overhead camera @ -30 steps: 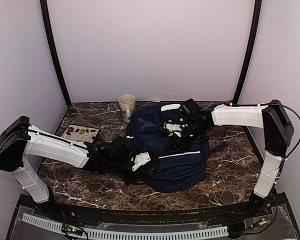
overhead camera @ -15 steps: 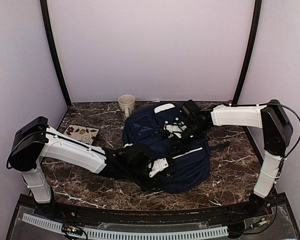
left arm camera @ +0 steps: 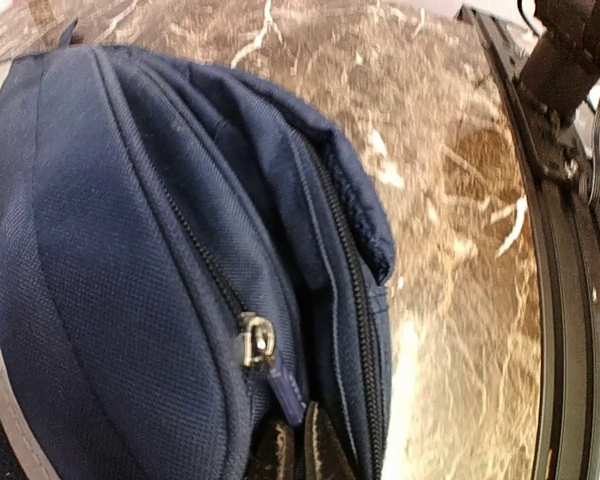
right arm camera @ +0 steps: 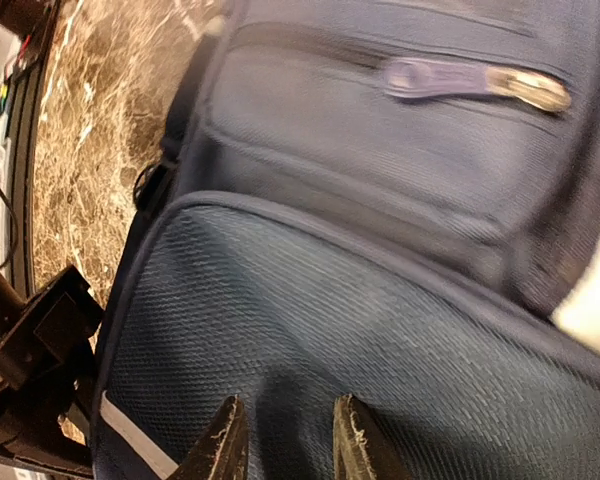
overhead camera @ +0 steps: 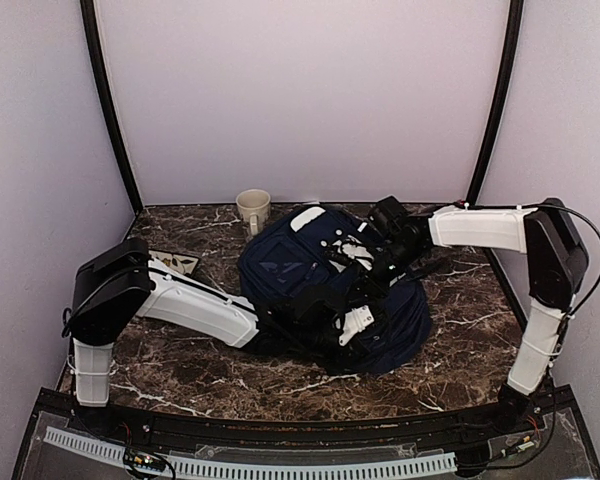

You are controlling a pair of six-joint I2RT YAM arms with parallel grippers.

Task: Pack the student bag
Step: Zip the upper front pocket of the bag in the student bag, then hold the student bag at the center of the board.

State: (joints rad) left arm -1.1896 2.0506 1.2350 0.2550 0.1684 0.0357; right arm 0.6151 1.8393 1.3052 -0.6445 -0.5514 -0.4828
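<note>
the bag (overhead camera: 300, 260) fills the middle of the worktop (overhead camera: 460, 340). the left arm (overhead camera: 195, 305) bars the near left, the right arm (overhead camera: 475, 228) the far right. a mug (overhead camera: 253, 210) stands far left, just beside the bag. the near right is free.

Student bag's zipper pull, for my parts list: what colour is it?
Zipper pull is blue, on a silver slider; best in left wrist view.

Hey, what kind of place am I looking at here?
Probably a lab robot test booth: plain pale walls close in a marble-patterned table, a left arm and right arm are bolted at its near edge, and a student bag and mug look staged.
</note>
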